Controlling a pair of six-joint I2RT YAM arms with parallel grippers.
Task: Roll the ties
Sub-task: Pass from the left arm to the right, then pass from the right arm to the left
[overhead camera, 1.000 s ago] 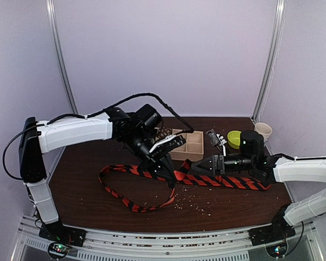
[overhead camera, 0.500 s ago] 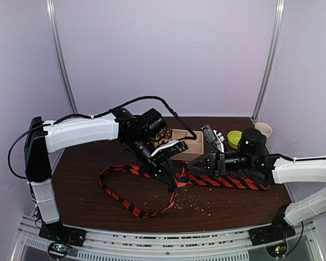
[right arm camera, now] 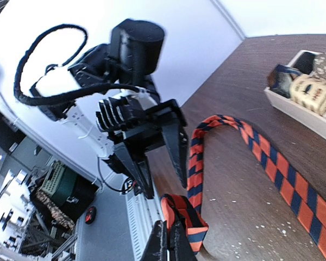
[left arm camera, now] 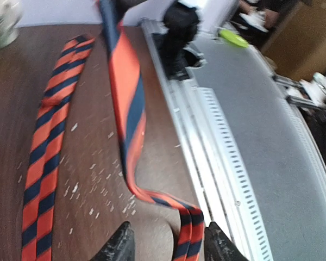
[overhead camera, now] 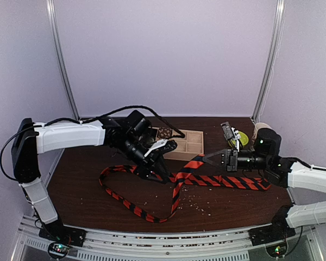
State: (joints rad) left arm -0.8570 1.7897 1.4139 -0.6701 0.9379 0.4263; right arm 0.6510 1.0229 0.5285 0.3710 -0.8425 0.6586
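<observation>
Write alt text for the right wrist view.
The right gripper pinches a fold of the red-and-black striped tie, which trails across the dark table. The left gripper hangs open beyond it; a wooden tray sits at right.

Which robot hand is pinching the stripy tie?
The right gripper: its jaws are shut on a lifted fold of the tie. The left gripper stands open, not pinching anything.
</observation>
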